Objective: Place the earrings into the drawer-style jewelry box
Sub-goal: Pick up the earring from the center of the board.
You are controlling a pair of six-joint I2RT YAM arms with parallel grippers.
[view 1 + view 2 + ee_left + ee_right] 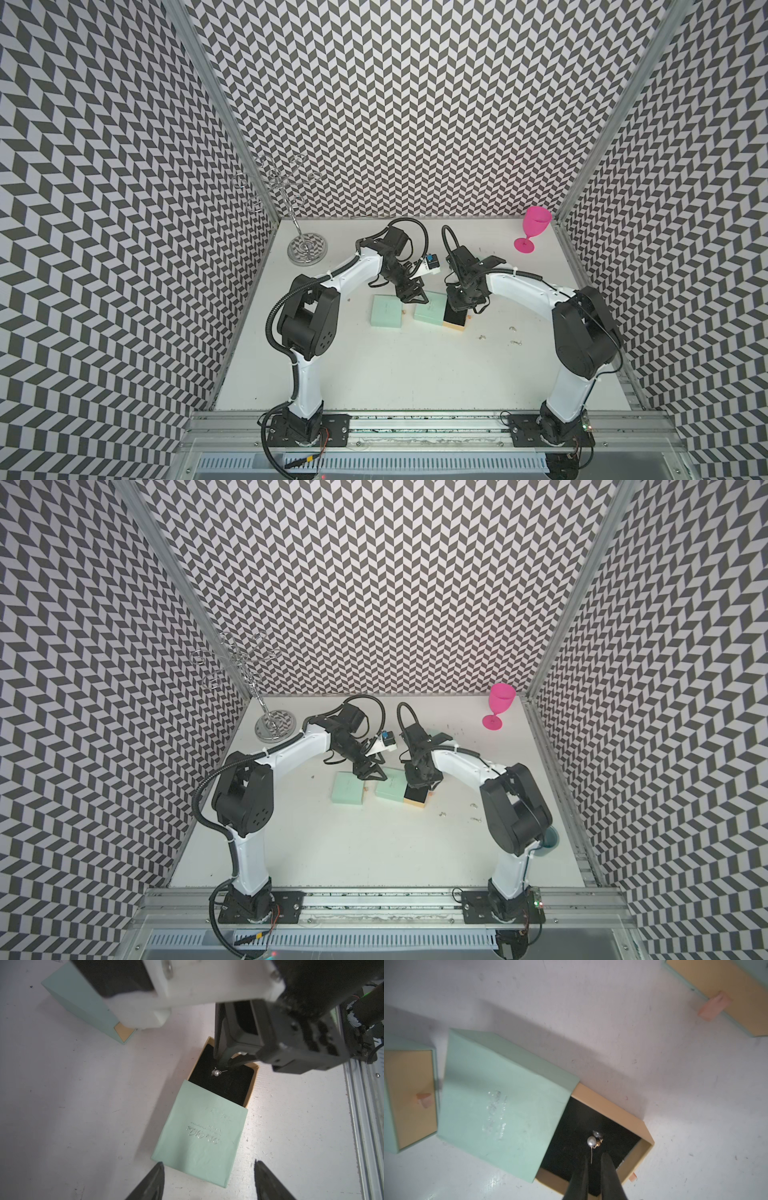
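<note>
Release step: small pearl earring on silver wire [591, 1141] is laid on the black lining of the pulled-out tan drawer [612, 1103] of the mint-green cardboard jewelry box [500, 1095]. Right gripper [596, 1155] is parted a crack; the wire hook sits loose in the gap and nothing is clamped. Left gripper [208, 1161] is held spread wide and empty by the sleeve's end. A few tiny silvery earrings [512, 328] are left on the white table [415, 374]. Next: a straight lift is judged needed so the hook isn't snagged, then the next pick.
</note>
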